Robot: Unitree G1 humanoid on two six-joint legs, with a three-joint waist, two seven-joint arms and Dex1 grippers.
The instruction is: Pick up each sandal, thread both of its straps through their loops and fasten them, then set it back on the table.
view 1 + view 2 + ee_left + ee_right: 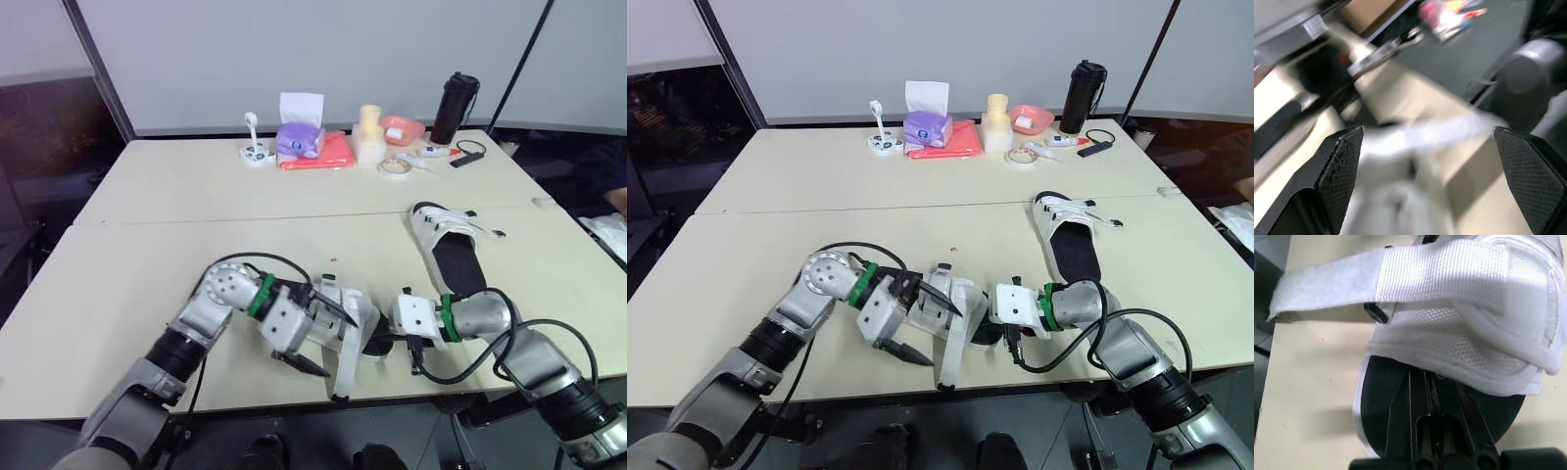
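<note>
white sandal (361, 311) at the table's (196, 245) near edge, its strap (343, 377) hanging over. left gripper (335, 345): fingers spread wide about the strap. right gripper (413, 360): fingers pressed together over the black footbed. second sandal (446, 240) lies beyond.

- I log left arm (211, 308), right arm (529, 357): silver-grey links, green wrist rings (263, 294), white blocks (416, 315).
- Black cables (284, 261) loop off both.
- Left gripper (1427, 132), right gripper (1426, 382): black fingers (1528, 171); left's pads (1342, 171) cross-hatched.

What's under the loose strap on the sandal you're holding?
A black loop peeks out beneath the strap, with table below. The strap covers the loop's upper part, so threading cannot be judged.
</note>
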